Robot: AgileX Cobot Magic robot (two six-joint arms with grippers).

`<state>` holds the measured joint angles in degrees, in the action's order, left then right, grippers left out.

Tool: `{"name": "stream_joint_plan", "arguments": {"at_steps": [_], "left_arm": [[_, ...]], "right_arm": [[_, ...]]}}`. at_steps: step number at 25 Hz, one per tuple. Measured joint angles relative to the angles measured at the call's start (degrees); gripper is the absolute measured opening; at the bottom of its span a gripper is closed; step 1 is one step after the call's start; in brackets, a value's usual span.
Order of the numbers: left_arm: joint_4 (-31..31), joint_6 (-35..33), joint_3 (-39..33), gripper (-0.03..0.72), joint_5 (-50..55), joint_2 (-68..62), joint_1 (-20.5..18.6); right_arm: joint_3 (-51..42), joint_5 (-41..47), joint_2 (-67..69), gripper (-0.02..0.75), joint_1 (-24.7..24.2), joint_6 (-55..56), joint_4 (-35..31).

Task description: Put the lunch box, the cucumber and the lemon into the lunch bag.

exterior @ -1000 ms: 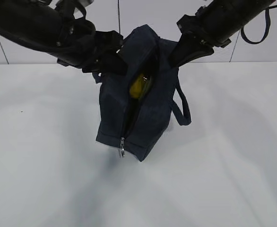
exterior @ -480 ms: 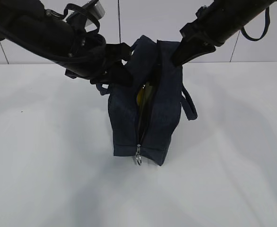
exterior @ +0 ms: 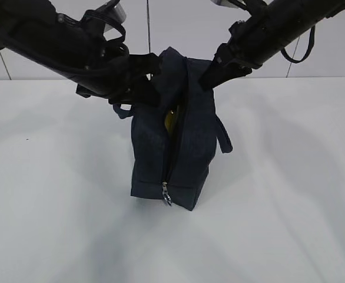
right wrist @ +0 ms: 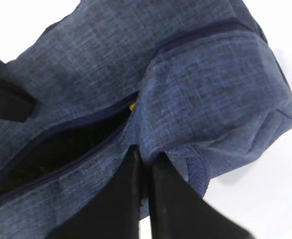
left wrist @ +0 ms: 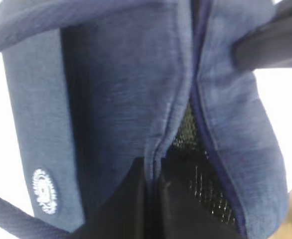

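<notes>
White table point(exterior: 55, 224), lunch bag point(exterior: 172, 153) now more upright, opening narrower, both grippers pinching its rim.

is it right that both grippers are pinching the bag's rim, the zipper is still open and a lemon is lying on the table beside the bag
Not quite: the lemon is not on the table; the exterior view shows its yellow inside the bag, through the open zipper. The rest holds: the left gripper and right gripper each pinch the bag's rim.
</notes>
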<state>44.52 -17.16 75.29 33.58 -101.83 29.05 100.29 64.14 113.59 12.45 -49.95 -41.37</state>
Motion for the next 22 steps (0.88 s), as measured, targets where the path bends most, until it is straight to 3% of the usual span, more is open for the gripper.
{"name": "stream_joint_plan", "arguments": {"at_steps": [10, 13, 16, 19, 22], "left_arm": [[-1.5, 0.0, 0.0, -0.005, 0.6, -1.8, 0.1], [-2.2, 0.0, 0.0, 0.016, 0.7, -1.8, 0.1], [-3.1, 0.1, 0.0, 0.090, 0.7, -1.9, 0.1], [-3.6, 0.1, 0.0, 0.232, 0.8, -1.9, 0.1], [-3.6, 0.1, 0.0, 0.344, 1.9, -1.9, 0.1]], "right_arm": [[0.0, -0.1, 0.1, 0.006, 0.0, -1.4, -0.4], [0.0, -0.1, 0.2, 0.045, 0.0, -1.4, -1.2], [0.0, -0.3, 0.2, 0.168, 0.0, -1.5, -2.7], [0.1, -0.2, 0.2, 0.299, 0.0, -0.6, -3.1], [0.1, 0.0, 0.2, 0.343, 0.0, 0.9, -3.2]]}}
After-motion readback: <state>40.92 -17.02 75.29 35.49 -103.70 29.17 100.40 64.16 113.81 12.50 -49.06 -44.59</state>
